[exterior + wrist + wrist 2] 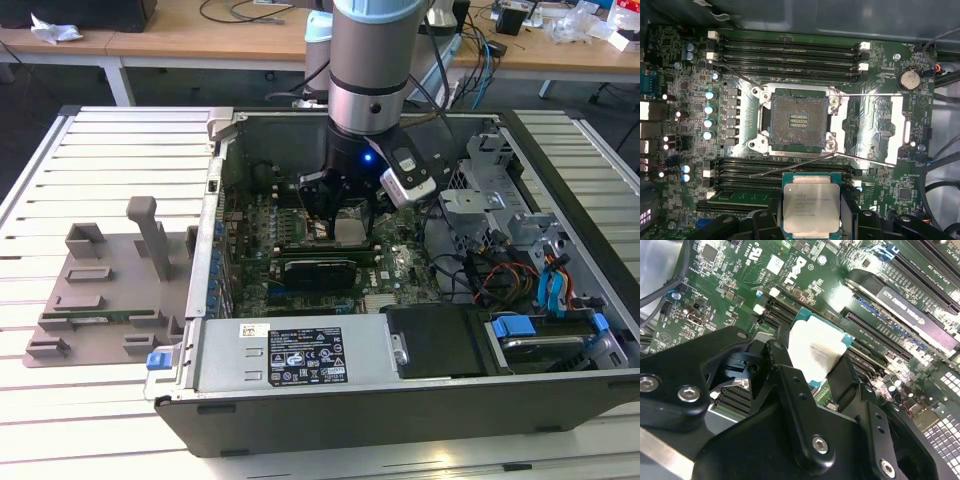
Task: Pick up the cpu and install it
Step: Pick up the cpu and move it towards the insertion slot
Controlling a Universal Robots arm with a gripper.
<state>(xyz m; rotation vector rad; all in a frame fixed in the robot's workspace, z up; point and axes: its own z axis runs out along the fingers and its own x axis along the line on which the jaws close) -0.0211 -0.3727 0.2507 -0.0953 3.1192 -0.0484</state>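
The cpu (811,200) is a flat square chip with a silver top and thin green border. My gripper (811,219) is shut on it, one black finger (766,216) at each side. The chip hangs a little above the green motherboard (685,80), over the memory slots beside the socket. The open socket (799,122) shows its bare pin field, and its metal load plate (885,125) is swung aside. In the second wrist view the cpu (815,347) sits between the fingers (784,367). In the exterior view the gripper (342,218) is low inside the case, with the cpu (350,232) under it.
The open computer case (400,390) lies on a slatted white table. A grey plastic holder tray (100,290) sits at the exterior view's left. A black expansion card (320,272), drive cages (500,215) and loose cables (500,280) crowd the case around the socket.
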